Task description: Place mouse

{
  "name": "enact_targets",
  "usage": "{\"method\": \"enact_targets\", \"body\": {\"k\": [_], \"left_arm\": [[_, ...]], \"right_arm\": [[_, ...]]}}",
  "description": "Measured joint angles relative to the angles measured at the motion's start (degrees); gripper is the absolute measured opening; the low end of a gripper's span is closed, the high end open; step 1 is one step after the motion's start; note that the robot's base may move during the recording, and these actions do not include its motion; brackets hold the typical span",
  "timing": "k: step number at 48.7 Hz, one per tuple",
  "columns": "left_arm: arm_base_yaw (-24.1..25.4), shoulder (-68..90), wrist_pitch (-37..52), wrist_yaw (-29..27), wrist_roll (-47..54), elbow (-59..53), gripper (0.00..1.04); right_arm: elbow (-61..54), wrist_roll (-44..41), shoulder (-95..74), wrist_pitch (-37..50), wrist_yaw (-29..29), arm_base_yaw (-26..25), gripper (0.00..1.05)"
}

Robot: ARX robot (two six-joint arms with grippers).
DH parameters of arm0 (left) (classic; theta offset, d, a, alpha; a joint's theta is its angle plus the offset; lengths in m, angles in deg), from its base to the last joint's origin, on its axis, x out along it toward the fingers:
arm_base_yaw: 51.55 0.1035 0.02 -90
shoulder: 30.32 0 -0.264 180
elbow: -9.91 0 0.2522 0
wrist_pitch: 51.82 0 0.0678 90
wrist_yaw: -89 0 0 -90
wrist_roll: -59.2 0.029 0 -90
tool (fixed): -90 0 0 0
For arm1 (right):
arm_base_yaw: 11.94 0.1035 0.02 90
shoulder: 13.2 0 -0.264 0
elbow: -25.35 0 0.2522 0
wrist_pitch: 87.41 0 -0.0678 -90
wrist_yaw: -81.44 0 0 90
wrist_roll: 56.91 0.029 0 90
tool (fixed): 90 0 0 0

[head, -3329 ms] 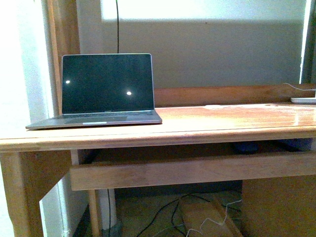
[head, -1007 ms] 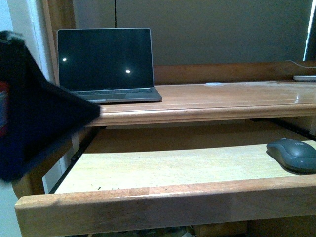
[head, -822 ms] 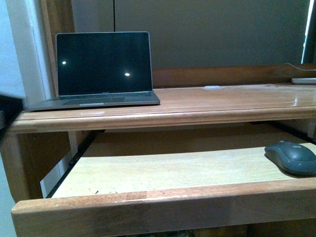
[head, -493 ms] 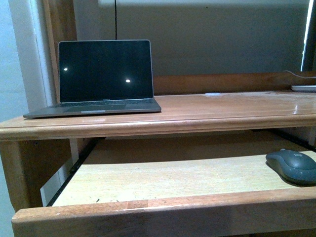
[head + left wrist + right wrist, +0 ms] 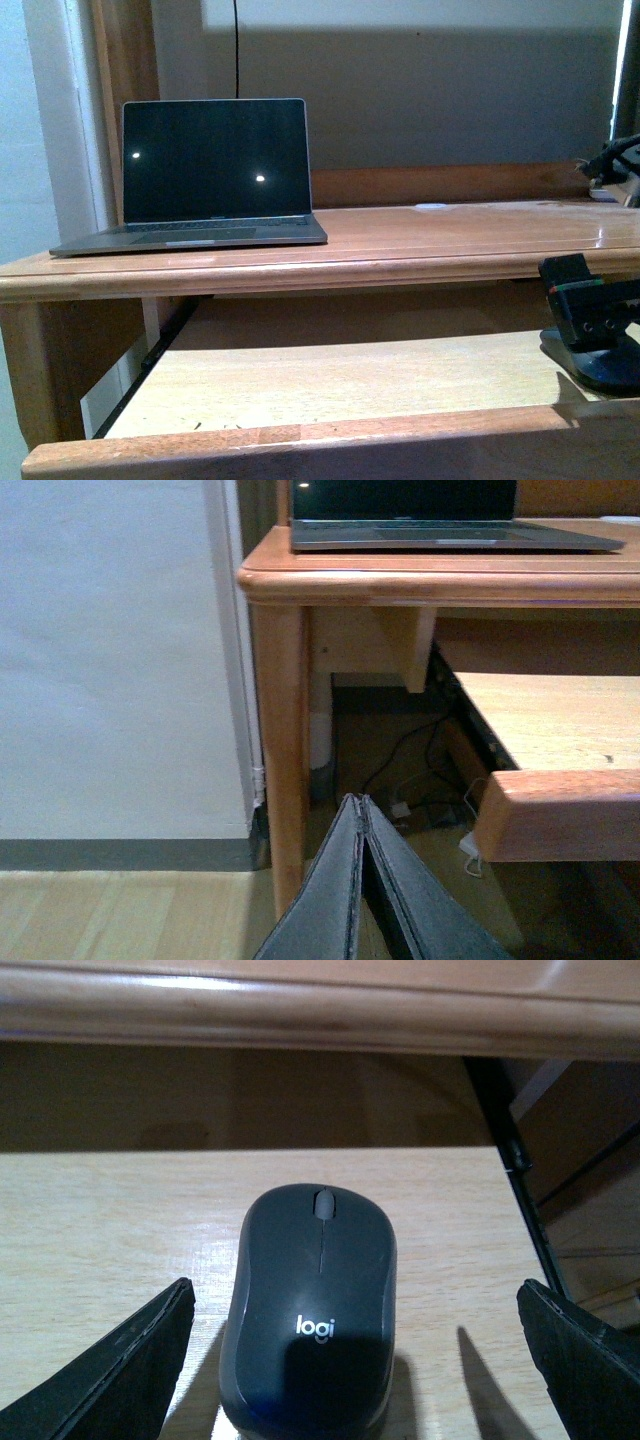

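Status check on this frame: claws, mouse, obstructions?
Right claw open, straddling small dark grey oval mouse, no contact. Left claw shut, low beside wooden desk leg. Mouse flat on pale wooden pull-out shelf. No obstruction seen.

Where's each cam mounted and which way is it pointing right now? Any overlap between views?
Front: on the robot's body, facing the desk, laptop and pulled-out tray; right arm shows at the right edge, over the mouse.
Left wrist: low beside the desk's corner, facing the desk leg; left fingers pressed together.
Right wrist: just above the tray, facing the mouse; right fingers spread on either side, apart from it.
Shared: mouse on tray in front and right wrist; laptop in front and left wrist.
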State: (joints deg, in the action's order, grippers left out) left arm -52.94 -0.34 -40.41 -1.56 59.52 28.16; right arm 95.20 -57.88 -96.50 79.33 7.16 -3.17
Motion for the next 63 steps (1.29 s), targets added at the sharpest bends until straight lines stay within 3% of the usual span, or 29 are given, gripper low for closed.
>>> {"method": "enact_targets", "body": {"k": [25, 40, 47, 53, 55, 58, 63], "left_arm": [[1.1, -10.8, -6.2, 0.6, 0.0, -4.0, 0.03], [1.1, -16.0, -11.2, 0.6, 0.0, -4.0, 0.03], [1.1, -18.2, -13.3, 0.6, 0.0, -4.0, 0.03], [1.1, -20.1, -15.3, 0.6, 0.0, -4.0, 0.03], [1.1, -22.9, -19.3, 0.6, 0.0, -4.0, 0.03], [1.1, -27.5, -24.2, 0.6, 0.0, -4.0, 0.03], [1.1, -29.4, -25.0, 0.5, 0.0, -4.0, 0.03]], "right_arm": [[4.2, -1.0, -9.0, -2.5, 2.7, -0.1, 0.97], [5.0, 2.1, -9.5, -3.6, 0.5, -1.6, 0.57], [4.3, 2.6, -6.7, -4.6, -2.3, -2.3, 0.55], [2.3, 1.7, 1.0, -9.2, -8.0, -1.5, 0.55], [2.5, 1.6, 2.6, -10.5, -9.0, -1.1, 0.55], [4.3, 1.6, 4.3, -13.0, -9.3, -0.1, 0.55], [12.3, 2.4, 2.0, -14.4, -6.4, 3.3, 0.55]]}}
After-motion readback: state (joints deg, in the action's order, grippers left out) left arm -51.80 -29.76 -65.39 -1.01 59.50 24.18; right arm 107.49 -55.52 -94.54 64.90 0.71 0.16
